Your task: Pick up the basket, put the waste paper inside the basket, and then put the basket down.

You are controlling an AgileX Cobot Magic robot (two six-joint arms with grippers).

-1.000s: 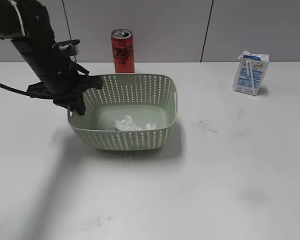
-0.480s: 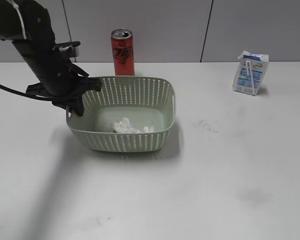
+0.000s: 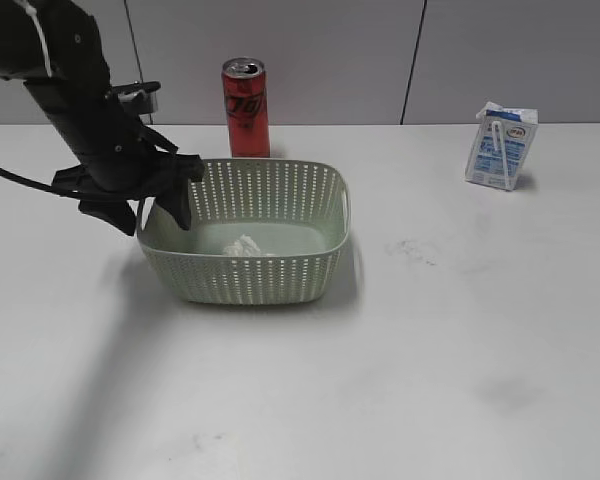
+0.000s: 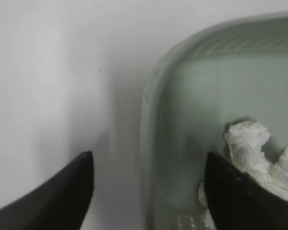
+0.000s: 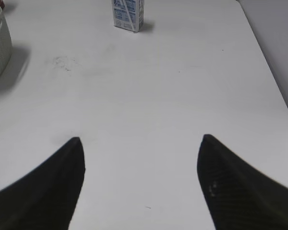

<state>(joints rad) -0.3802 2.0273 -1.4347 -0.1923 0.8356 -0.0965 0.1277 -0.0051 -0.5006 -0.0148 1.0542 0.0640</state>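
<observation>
Basket [image 3: 250, 232] is sitting on the table [image 3: 430, 340], waste paper [image 3: 243, 244] lying inside; left gripper [image 3: 148, 211] is straddling its rim, jaws wide. Right gripper [image 5: 140, 158] is gaping, empty. Carton [image 3: 501, 146] print unreadable.

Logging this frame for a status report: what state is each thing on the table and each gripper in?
Basket: upright on the table, paper inside.
Waste paper: crumpled, lying on the basket floor.
Left gripper: open, fingers straddling the basket's left rim.
Right gripper: open, holding nothing, above bare table.
Can: upright behind the basket.
Carton: upright, far right.
</observation>
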